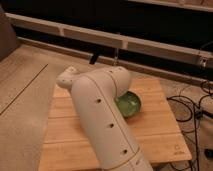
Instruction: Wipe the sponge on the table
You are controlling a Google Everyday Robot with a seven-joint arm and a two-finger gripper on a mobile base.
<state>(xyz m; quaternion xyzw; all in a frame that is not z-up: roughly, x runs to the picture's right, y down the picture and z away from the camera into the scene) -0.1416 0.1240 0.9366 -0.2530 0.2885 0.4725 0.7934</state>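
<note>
The light wooden plank table (155, 131) fills the middle of the camera view. My white arm (100, 117) rises from the bottom edge, bends over the table's centre and ends in a rounded wrist joint (67, 78) near the table's far left corner. The gripper is hidden behind the arm, somewhere below that wrist. The sponge is hidden too.
A green bowl (130, 104) sits on the table just right of the arm's elbow, partly covered by it. Grey speckled floor (25, 90) lies to the left. Black cables (195, 107) trail on the floor to the right. A dark wall with a rail (150, 42) runs behind the table.
</note>
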